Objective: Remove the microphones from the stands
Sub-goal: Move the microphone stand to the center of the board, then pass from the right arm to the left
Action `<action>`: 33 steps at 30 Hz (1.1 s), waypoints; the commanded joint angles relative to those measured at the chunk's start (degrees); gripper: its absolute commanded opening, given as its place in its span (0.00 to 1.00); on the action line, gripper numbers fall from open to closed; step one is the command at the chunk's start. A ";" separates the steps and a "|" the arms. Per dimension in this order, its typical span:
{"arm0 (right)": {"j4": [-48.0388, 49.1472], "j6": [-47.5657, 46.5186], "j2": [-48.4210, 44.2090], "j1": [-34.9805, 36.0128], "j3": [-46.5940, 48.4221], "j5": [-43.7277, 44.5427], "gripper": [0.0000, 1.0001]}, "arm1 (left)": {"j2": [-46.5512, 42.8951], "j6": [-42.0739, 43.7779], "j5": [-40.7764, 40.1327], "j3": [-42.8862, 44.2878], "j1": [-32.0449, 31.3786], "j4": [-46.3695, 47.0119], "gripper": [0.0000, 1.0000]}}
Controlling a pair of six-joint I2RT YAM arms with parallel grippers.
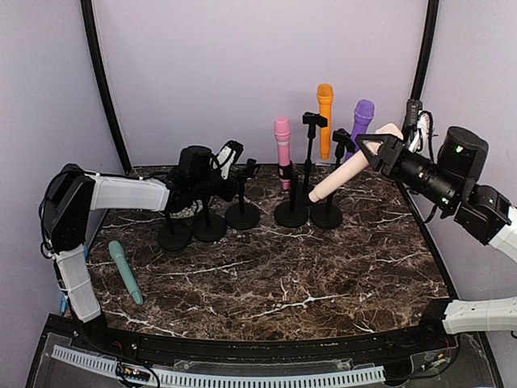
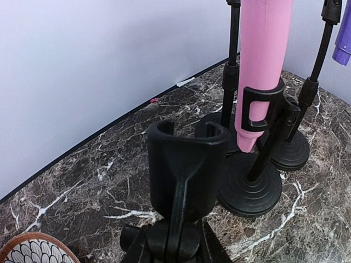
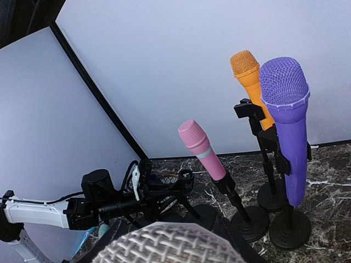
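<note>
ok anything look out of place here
The teal microphone lies flat on the table at the left, out of any stand; the pink microphone, orange microphone and purple microphone all sit in stands.

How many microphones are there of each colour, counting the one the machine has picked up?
Pink microphone: 1
Orange microphone: 1
Purple microphone: 1
Peach microphone: 1, held in the right tool
Teal microphone: 1, lying on the table
Total: 5
</note>
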 commanded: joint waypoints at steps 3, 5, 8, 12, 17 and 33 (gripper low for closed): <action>1.43 0.21 0.38 -0.22 -0.54 -4.13 0.30 | -2.41 3.44 0.30 1.61 0.97 -1.90 0.38; 1.25 -0.12 1.07 -0.22 -0.58 -5.27 0.31 | -5.86 3.24 0.51 1.06 0.97 -2.38 0.59; 1.14 -0.31 1.91 -0.22 -0.85 -6.25 0.31 | -10.46 1.56 1.76 0.38 0.88 -4.52 0.74; 2.21 -0.91 3.16 -0.22 -1.57 -8.66 0.30 | -19.29 -1.19 6.31 -2.42 0.76 -6.06 0.80; 5.60 -1.70 6.04 -0.06 -2.31 -16.44 0.31 | -28.43 -6.53 17.59 -4.50 -2.12 -11.21 0.79; 15.59 -3.54 17.71 7.25 1.48 -28.00 0.32 | -27.97 -22.63 27.50 -10.40 -17.83 -12.58 0.77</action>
